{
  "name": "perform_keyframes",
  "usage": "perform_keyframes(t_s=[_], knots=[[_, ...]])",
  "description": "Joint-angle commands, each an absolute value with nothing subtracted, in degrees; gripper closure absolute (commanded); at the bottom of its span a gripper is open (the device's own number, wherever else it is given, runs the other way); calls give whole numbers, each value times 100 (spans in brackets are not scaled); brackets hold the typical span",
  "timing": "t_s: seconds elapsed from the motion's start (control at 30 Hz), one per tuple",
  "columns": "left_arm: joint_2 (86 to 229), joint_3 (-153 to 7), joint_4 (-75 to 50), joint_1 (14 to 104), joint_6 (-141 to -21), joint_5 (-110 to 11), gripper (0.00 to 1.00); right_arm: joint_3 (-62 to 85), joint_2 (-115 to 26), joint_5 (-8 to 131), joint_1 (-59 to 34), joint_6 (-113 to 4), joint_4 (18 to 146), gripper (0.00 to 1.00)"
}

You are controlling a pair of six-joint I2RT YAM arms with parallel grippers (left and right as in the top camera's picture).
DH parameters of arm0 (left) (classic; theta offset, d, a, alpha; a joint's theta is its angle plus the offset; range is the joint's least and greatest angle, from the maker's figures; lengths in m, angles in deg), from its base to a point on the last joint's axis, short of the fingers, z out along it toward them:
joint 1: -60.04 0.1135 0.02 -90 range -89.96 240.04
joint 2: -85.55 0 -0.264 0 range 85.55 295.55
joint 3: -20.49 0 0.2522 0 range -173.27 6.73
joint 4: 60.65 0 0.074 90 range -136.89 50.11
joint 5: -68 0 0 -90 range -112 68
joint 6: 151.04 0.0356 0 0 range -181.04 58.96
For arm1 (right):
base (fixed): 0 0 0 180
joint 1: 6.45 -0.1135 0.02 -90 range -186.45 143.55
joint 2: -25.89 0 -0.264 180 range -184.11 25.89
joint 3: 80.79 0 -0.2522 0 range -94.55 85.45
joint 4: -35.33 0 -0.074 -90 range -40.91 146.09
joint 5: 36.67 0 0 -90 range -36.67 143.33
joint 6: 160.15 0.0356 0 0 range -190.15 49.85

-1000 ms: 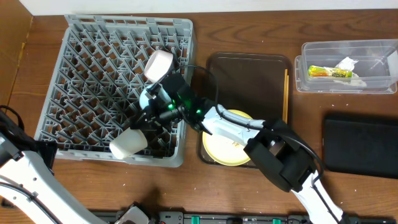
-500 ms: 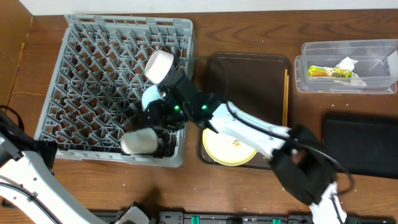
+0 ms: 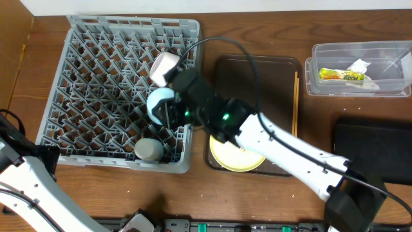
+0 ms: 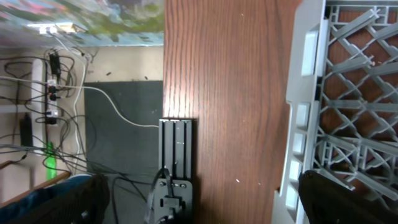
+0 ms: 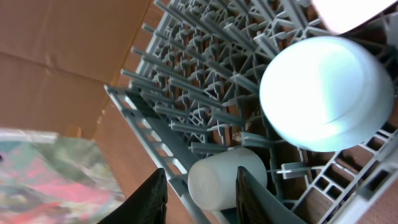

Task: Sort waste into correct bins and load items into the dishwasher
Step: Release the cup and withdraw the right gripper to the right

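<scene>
Currently the grey dish rack (image 3: 84, 90) holds 3 dishes: a white bowl (image 3: 165, 66), a light blue bowl (image 3: 159, 103) and a small white cup (image 3: 149, 149). The clear tub (image 3: 393, 51) holds a snack wrapper (image 3: 342, 75) and a tissue (image 3: 358, 66). The right gripper (image 5: 202, 177) hangs with its fingers apart over the cup, and the left gripper (image 4: 205, 199) is spread wide beside the rack's rim.

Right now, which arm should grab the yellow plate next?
Probably the right. The right gripper is close to the yellow plate, while the left arm sits past the far side of the rack.
</scene>
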State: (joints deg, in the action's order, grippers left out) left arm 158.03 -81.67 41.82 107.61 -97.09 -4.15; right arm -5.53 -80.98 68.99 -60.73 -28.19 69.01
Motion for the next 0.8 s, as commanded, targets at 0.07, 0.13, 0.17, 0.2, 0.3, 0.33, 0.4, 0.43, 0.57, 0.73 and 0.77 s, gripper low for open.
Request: perform_keyframes(t_s=[0.07,0.13,0.17,0.2,0.3,0.33,0.4,0.43,0.57,0.73,0.77], knots=[[15777,-8167,4219,10787,-9779,-1362,2,-708,-7958,5601,-6300,-3471,7277,58],[15777,-8165,4256,10785,-9768,-2072,2,-791,-7866,5437,-6149,-3558,7487,55],[15777,-8165,4287,10785,-9692,-2352,2,-826,-7816,5437,-6036,-3600,7592,54],[15777,-8165,4293,10785,-9517,-2710,2,-843,-7768,5439,-5922,-3615,7671,53],[15777,-8165,4285,10733,-8949,-3554,2,-859,-7602,5450,-5439,-3617,7880,48],[15777,-8165,4285,10682,-8787,-3733,2,-859,-7558,5516,-5260,-3652,7907,47],[15777,-8165,4287,10549,-8649,-3825,2,-859,-7540,5780,-4947,-3755,7821,46],[15777,-8165,4287,10479,-8651,-3818,2,-859,-7543,5959,-4805,-3770,7721,47],[15777,-8160,4285,10182,-8656,-3803,2,-856,-7693,6466,-4504,-3768,7063,73],[15777,-8160,4256,9957,-8656,-3799,2,-856,-8181,7142,-4547,-3766,5712,99],[15777,-8160,4258,9941,-8656,-3783,2,-856,-8325,7236,-4569,-3764,5439,99]])
